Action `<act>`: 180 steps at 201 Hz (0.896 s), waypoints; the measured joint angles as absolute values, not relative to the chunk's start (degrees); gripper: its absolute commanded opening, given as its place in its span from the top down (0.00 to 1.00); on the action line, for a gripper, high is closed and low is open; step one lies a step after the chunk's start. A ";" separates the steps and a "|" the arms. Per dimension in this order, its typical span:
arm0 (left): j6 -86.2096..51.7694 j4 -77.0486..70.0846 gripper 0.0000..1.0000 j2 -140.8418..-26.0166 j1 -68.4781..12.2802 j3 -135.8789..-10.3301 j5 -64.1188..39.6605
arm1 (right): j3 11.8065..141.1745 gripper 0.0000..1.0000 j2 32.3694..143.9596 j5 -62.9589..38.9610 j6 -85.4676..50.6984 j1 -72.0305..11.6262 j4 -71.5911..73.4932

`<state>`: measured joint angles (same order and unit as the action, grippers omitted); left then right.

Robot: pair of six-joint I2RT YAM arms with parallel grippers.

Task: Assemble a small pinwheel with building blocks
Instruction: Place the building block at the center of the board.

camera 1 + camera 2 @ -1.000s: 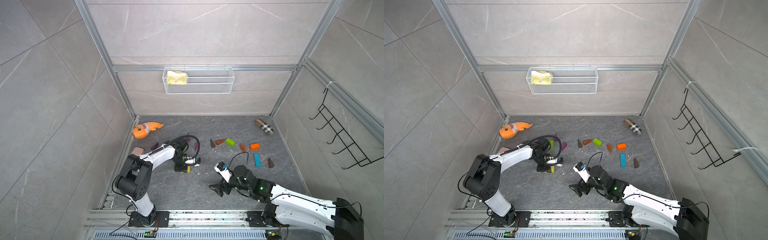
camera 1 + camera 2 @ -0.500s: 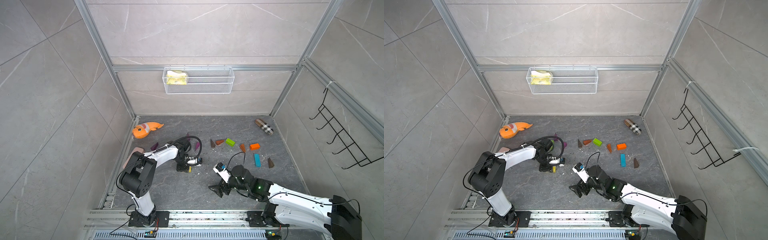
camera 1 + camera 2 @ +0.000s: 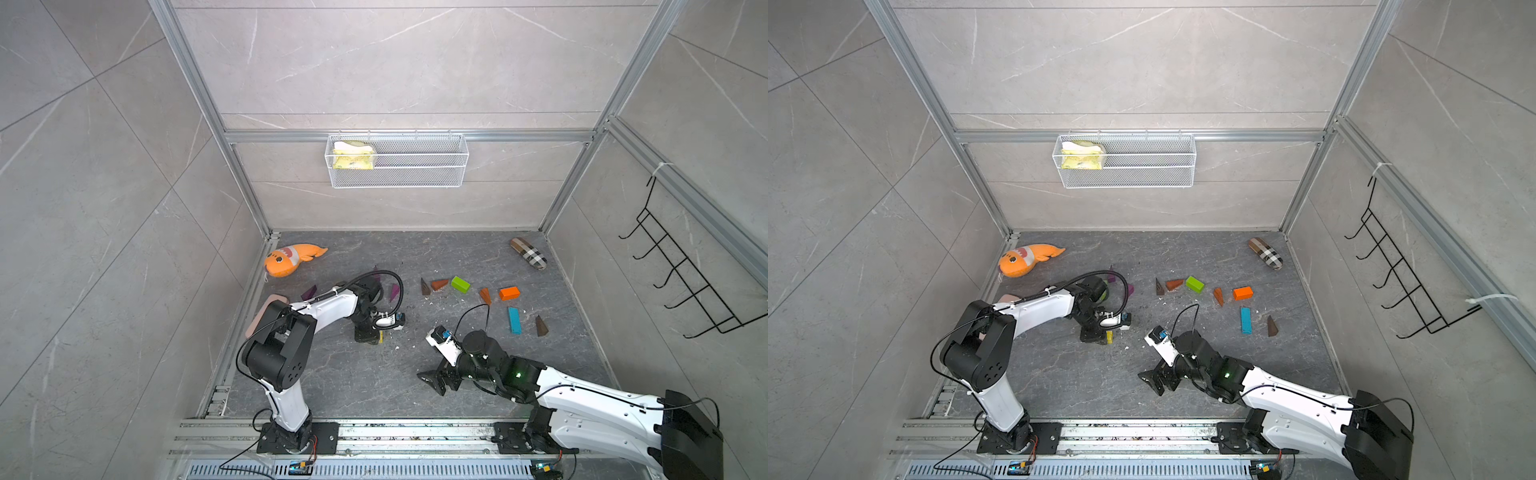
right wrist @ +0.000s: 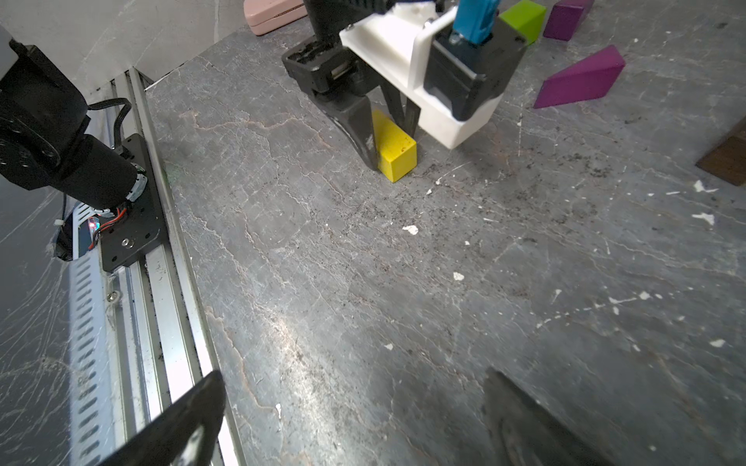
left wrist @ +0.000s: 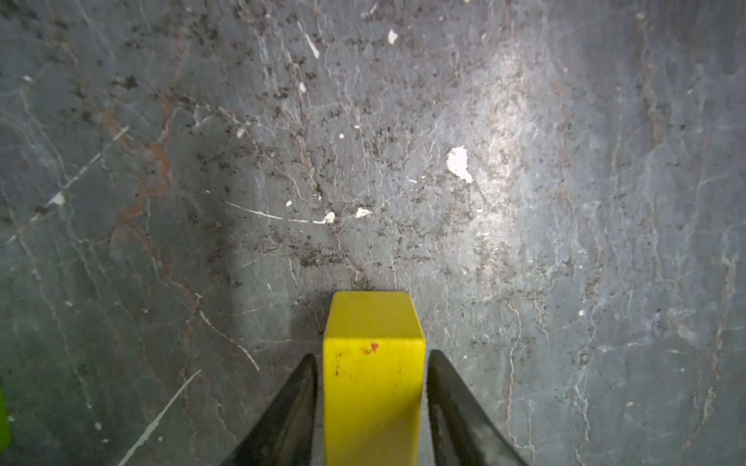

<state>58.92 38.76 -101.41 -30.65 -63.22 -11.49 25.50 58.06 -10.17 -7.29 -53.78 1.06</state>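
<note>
A yellow block (image 5: 373,379) lies on the dark floor between the fingers of my left gripper (image 5: 371,355). A thin gap shows on each side of it, so the jaws stand open around it. Both top views show this gripper (image 3: 370,334) pointing down at the block (image 3: 1109,336), left of centre. My right gripper (image 3: 432,380) hovers wide open and empty near the front, its fingers (image 4: 189,419) over bare floor. At the back right lie a green brick (image 3: 460,284), an orange brick (image 3: 509,293), a light-blue bar (image 3: 514,320) and brown wedges (image 3: 439,284). Purple wedges (image 4: 581,78) lie behind the left gripper.
An orange plush fish (image 3: 291,259) lies at the back left and a pink case (image 3: 266,311) along the left wall. A plaid pouch (image 3: 528,252) sits at the back right. A wire basket (image 3: 397,166) hangs on the back wall. The metal rail (image 4: 133,282) runs along the front.
My left gripper's jaws have parted slightly from the yellow block, which now rests on the floor. The right arm has barely shifted and stays open.
</note>
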 measured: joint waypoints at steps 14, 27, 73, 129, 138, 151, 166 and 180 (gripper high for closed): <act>58.94 38.65 0.49 -101.41 -30.65 -63.22 -11.49 | 25.50 0.00 58.11 -10.37 -7.29 -53.78 1.06; 58.94 38.54 0.49 -101.41 -30.68 -63.22 -11.49 | 25.52 0.00 58.19 -10.55 -7.29 -53.78 1.06; 58.94 38.79 0.47 -98.28 -30.63 -63.42 -12.21 | 26.09 0.00 58.41 -10.57 -7.29 -53.78 1.08; 62.00 39.46 0.09 -94.72 -24.53 -72.40 -13.67 | 29.61 0.00 63.13 -11.44 -4.89 -53.84 0.86; 63.33 40.58 0.00 -96.88 -22.96 -75.77 -14.00 | 30.87 0.00 63.83 -11.73 -4.45 -53.89 0.91; 64.88 41.10 0.00 -100.20 -21.26 -79.94 -14.04 | 32.36 0.00 64.27 -12.14 -4.03 -53.89 1.37; 67.48 40.73 0.00 -103.37 -20.23 -82.32 -13.65 | 33.01 0.00 64.29 -12.51 -3.97 -53.89 2.28; 69.91 40.77 0.00 -105.69 -20.21 -83.31 -13.52 | 33.01 0.00 64.29 -12.80 -3.99 -53.89 2.66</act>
<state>69.91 40.77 -105.69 -20.21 -83.31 -13.52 33.01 64.29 -12.80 -3.99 -53.89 2.66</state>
